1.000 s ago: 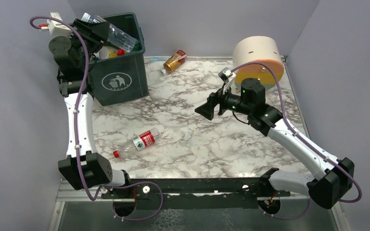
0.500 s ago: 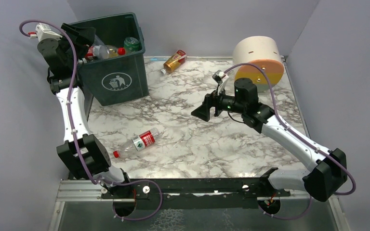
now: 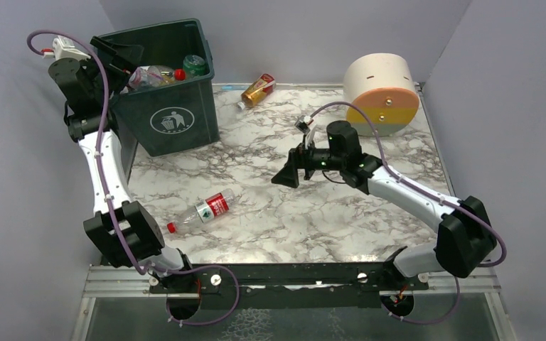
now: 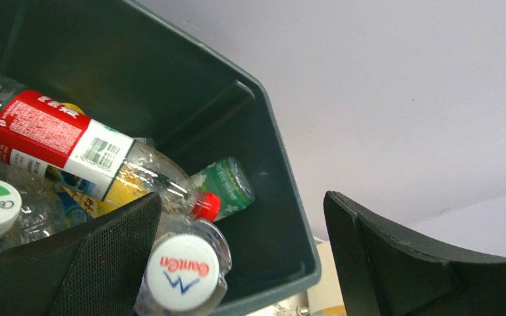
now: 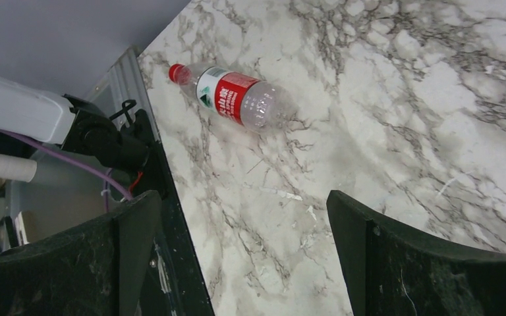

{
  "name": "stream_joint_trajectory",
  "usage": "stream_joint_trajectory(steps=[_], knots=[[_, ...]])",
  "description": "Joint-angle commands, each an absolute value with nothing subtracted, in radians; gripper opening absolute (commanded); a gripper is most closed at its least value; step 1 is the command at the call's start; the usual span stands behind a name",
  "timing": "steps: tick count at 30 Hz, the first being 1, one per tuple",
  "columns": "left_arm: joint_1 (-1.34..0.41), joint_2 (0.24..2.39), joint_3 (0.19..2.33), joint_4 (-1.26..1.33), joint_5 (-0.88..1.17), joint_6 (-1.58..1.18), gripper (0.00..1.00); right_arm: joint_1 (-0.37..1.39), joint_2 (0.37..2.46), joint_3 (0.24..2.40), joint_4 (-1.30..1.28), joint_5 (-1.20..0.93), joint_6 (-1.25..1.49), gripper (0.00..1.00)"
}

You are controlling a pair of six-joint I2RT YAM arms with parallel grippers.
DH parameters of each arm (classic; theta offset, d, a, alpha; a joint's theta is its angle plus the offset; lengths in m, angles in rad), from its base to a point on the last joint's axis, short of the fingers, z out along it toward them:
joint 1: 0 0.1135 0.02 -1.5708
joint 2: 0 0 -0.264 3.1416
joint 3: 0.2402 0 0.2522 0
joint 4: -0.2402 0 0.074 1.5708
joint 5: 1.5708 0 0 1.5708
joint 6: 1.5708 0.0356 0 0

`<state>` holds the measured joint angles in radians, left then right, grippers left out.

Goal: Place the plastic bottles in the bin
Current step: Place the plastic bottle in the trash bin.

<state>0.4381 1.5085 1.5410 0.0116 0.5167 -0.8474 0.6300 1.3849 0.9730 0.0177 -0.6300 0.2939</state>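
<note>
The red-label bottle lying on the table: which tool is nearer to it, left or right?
Right. The right tool hangs open above the table, to the right of the bottle. The left tool is far behind it, open over the bin.

The left arm [image 3: 104, 167] rises steeply from its base, with the elbow joint low near the base and the wrist high at the far left. The left gripper [image 3: 129, 58] points right and slightly downward. Its fingers [image 4: 92, 263] are spread wide and clamp nothing. The right arm [image 3: 405, 190] lies low, its forearm running left from the elbow at the right side. The right gripper [image 3: 282, 175] faces left and downward, with its fingers [image 5: 428, 263] spread wide and nothing held.
</note>
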Motion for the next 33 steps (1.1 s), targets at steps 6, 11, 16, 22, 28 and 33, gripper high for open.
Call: stream_joint_trajectory(steps=[6, 11, 16, 22, 28, 33], knots=[[0.463, 1.328, 1.571, -0.053, 0.630, -0.866, 0.99, 0.777, 1.552, 1.043, 0.087, -0.672, 0.176, 1.00], [0.463, 1.243, 1.509, -0.062, 0.650, -0.886, 0.99, 0.852, 1.648, 1.103, 0.104, -0.619, 0.058, 1.00], [0.464, 1.153, 1.423, -0.048, 0.682, -0.918, 0.99, 0.907, 1.760, 1.169, 0.141, -0.563, -0.079, 1.00], [0.463, 1.100, 1.364, -0.057, 0.713, -0.926, 0.99, 0.950, 1.886, 1.246, 0.178, -0.561, -0.253, 1.00], [0.463, 1.086, 1.322, -0.051, 0.733, -0.936, 0.99, 0.990, 1.978, 1.323, 0.167, -0.545, -0.396, 1.00], [0.464, 1.086, 1.302, -0.047, 0.741, -0.934, 0.99, 1.019, 2.035, 1.382, 0.153, -0.553, -0.453, 1.00]])
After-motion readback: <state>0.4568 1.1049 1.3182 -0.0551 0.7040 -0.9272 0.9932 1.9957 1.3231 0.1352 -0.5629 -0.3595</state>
